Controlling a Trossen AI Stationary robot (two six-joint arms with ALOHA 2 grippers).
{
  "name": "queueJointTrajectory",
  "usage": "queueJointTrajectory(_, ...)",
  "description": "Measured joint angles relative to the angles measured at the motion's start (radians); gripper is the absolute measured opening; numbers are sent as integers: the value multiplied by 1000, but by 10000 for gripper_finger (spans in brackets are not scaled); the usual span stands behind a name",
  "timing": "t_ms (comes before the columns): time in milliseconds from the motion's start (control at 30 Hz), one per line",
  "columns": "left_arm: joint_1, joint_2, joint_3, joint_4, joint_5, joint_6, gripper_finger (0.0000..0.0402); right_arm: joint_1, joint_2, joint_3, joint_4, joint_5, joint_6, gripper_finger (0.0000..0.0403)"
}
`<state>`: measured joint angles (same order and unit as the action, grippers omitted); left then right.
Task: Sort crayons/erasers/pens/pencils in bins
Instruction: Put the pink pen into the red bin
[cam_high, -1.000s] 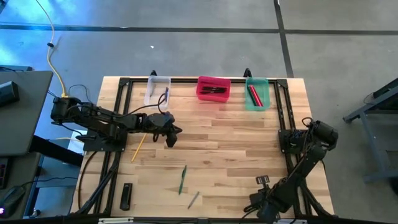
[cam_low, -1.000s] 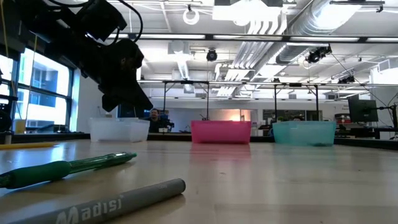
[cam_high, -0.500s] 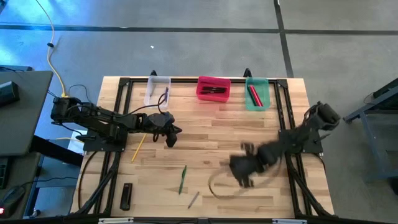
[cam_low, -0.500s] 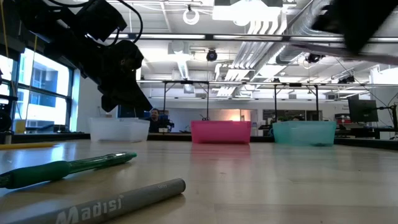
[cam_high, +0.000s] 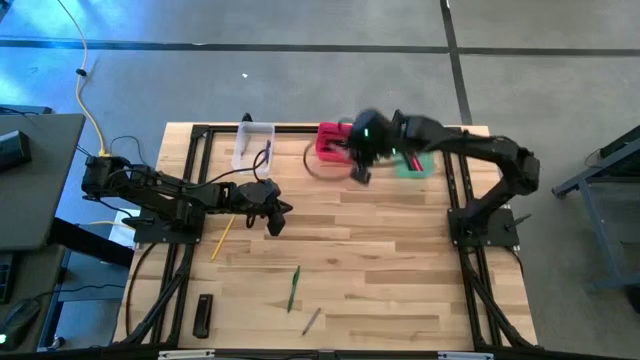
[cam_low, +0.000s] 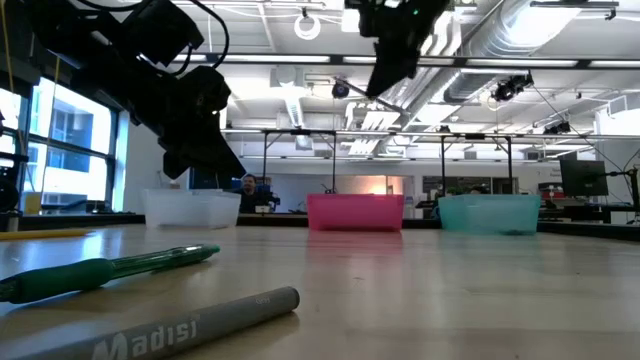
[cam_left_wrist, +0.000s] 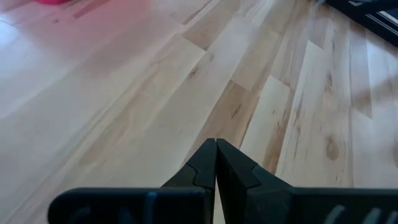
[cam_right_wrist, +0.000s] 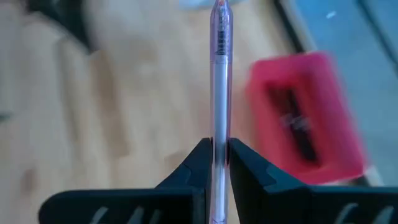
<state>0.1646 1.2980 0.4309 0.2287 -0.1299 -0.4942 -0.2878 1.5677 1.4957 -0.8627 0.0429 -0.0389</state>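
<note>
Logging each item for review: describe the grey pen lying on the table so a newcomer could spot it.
On the wooden table, look at the near edge, opposite the three bins. The grey pen lies there beside the green pen; it is shorter, grey, and printed with lettering.

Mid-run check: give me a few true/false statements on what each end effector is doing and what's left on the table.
1. The right end effector grips a clear pen. True.
2. The right end effector is parked at the table's near right corner. False: it is up by the pink-red bin.
3. The left end effector holds a pencil. False: shut, nothing held.
4. A green pen lies on the table. True.
5. The green bin is empty. False: a red stick lies inside.
</note>
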Motion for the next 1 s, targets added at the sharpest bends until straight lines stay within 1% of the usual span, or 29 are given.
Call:
queueJointTrajectory(167, 0, 0, 0, 7, -16, -3, 0, -148, 81, 75, 54, -80, -102, 27)
queueJointTrajectory(433, 0, 0, 0, 15, -88, -64, 0, -294, 231, 146, 102, -98, -237, 27)
queueJointTrajectory(633, 0, 0, 0, 19, -95, -79, 0, -364, 346, 154, 121, -225, -276, 27)
queueJointTrajectory(733, -1, 0, 0, 21, -95, -96, 0, -386, 389, 154, 114, -232, -329, 27)
queueJointTrajectory(833, -2, 0, 0, 23, -94, -105, 0, -406, 416, 154, 121, -235, -348, 27)
queueJointTrajectory(1000, -1, 0, 0, 23, -92, -105, 0, -416, 462, 154, 122, -246, -408, 27)
